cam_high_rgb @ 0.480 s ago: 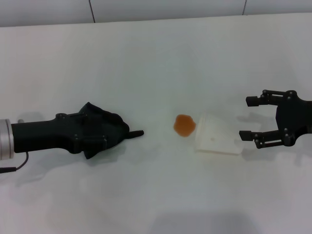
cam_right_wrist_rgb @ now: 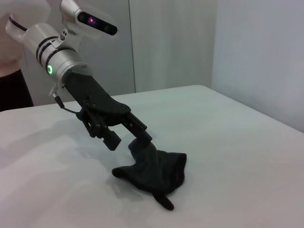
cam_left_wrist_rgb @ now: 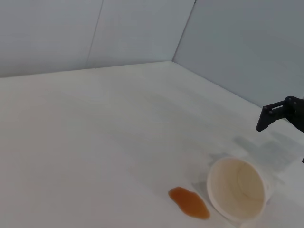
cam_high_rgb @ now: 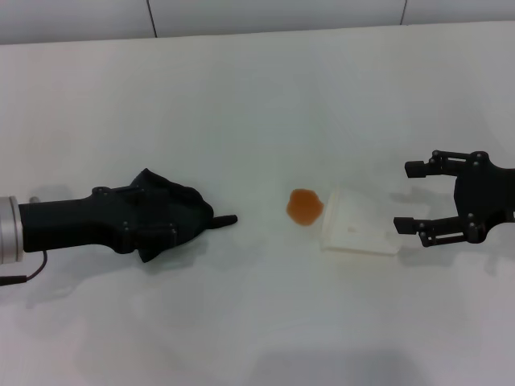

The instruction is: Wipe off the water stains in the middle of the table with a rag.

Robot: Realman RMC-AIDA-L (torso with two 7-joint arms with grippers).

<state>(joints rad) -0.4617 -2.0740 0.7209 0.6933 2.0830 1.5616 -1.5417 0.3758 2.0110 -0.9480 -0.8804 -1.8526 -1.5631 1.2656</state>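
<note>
Black rag [cam_high_rgb: 173,211] pinched by left pincer [cam_right_wrist_rgb: 140,141] | to be swept flat across stain [cam_high_rgb: 304,207] | right pincer [cam_high_rgb: 410,197] spread, cup [cam_high_rgb: 356,224] avoided.

left gripper [cam_high_rgb: 211,219] low over the table, clamped on the rag [cam_high_rgb: 173,211] | right gripper [cam_high_rgb: 412,195] idle, jaws spread wide (just parked)

Left gripper [cam_high_rgb: 193,219] low on table [cam_high_rgb: 241,96], jaws closed on rag [cam_high_rgb: 173,201], left of stain [cam_high_rgb: 304,207]. Tipped cup [cam_high_rgb: 358,229] beside stain. Right gripper [cam_high_rgb: 412,195] spread wide, just right of cup.
</note>
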